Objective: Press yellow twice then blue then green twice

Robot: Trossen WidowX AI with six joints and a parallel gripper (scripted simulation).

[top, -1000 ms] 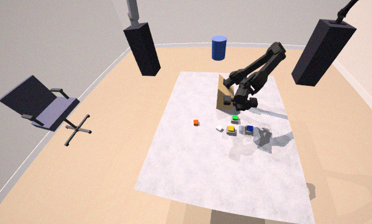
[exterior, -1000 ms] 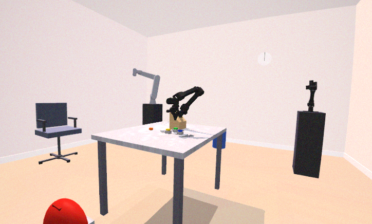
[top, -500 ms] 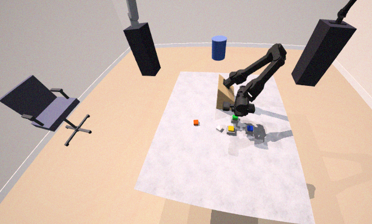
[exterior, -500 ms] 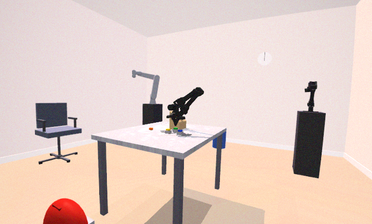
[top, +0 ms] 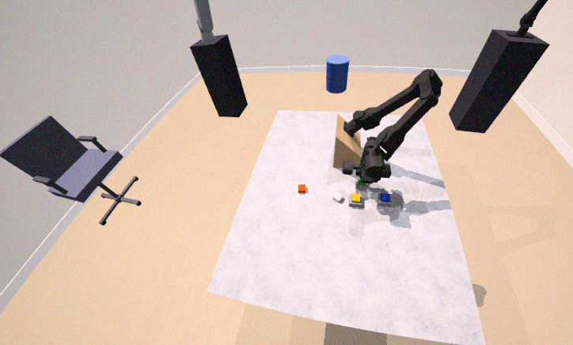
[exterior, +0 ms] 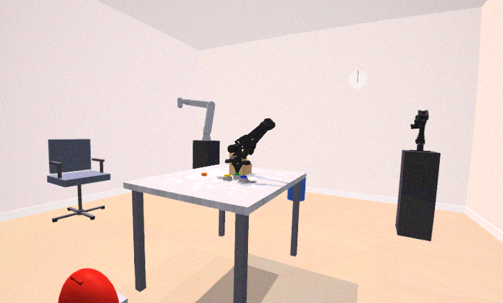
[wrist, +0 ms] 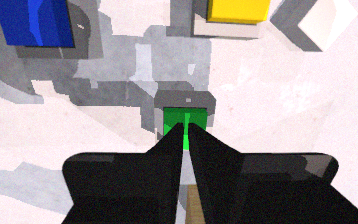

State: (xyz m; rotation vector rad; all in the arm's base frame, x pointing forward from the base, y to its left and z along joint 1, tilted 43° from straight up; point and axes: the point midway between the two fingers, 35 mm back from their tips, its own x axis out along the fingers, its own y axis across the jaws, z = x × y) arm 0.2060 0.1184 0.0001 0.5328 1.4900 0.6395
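- Two black fingers of the hand are pressed almost together, nothing pinched between them, their tips lying over the near edge of the green button in the wrist view.
- From the top view, the hand points down at the green button, most of which is hidden beneath the wrist; whether the tips touch the cap cannot be told.
- Beyond the green button in the wrist view sit the blue button at upper left and the yellow button at upper right, each on a grey base.
- A white block lies just beside the yellow button, apart from the hand.
- On the white worktop, the yellow button and blue button stand side by side, the white block next to the yellow one.
- An orange block lies well apart from the cluster.
- A tan box stands behind the arm.
- From the exterior view, the arm folds down over the worktop.
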